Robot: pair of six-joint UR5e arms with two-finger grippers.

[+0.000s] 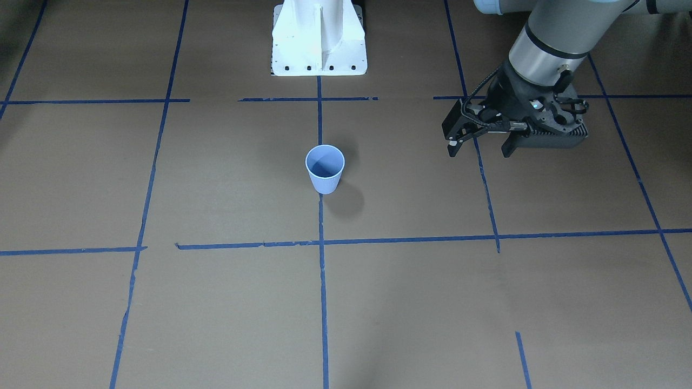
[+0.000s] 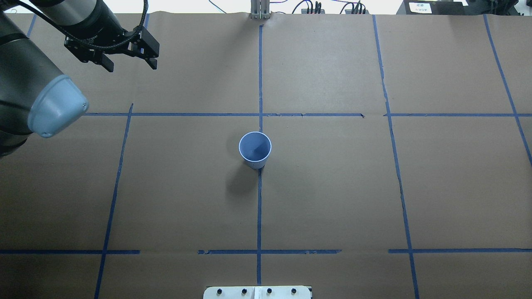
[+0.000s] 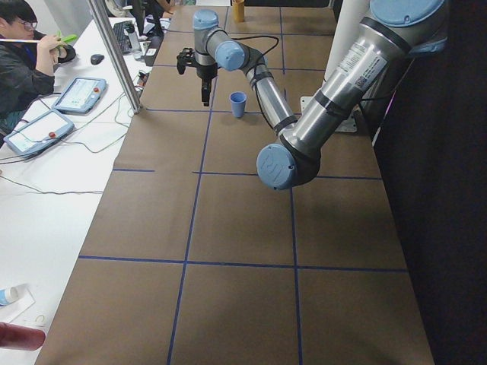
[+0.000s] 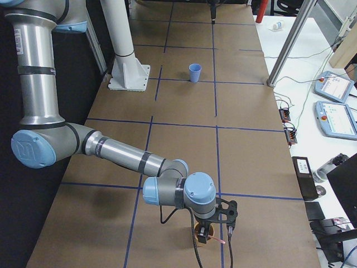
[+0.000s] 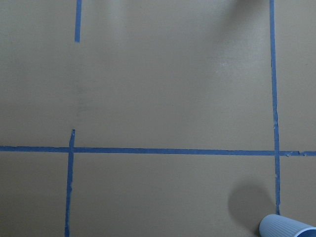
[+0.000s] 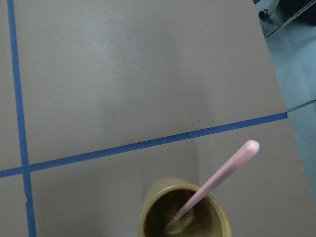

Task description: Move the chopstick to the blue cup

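The blue cup [image 1: 325, 168] stands upright and empty at the table's middle, on a tape line; it also shows in the overhead view [image 2: 254, 149] and at the bottom right of the left wrist view [image 5: 286, 228]. One pale pink chopstick [image 6: 217, 182] leans in a tan cup [image 6: 185, 215] at the table's right end. My right gripper [image 4: 215, 237] hovers just above that tan cup [image 4: 203, 241]; I cannot tell whether it is open or shut. My left gripper [image 1: 479, 153] is open and empty, above the table well to the cup's left [image 2: 133, 68].
The white robot base [image 1: 319, 40] stands on the near side of the cup. Blue tape lines grid the brown table top [image 2: 332, 187]. An operators' desk with tablets [image 4: 334, 111] runs along the far side.
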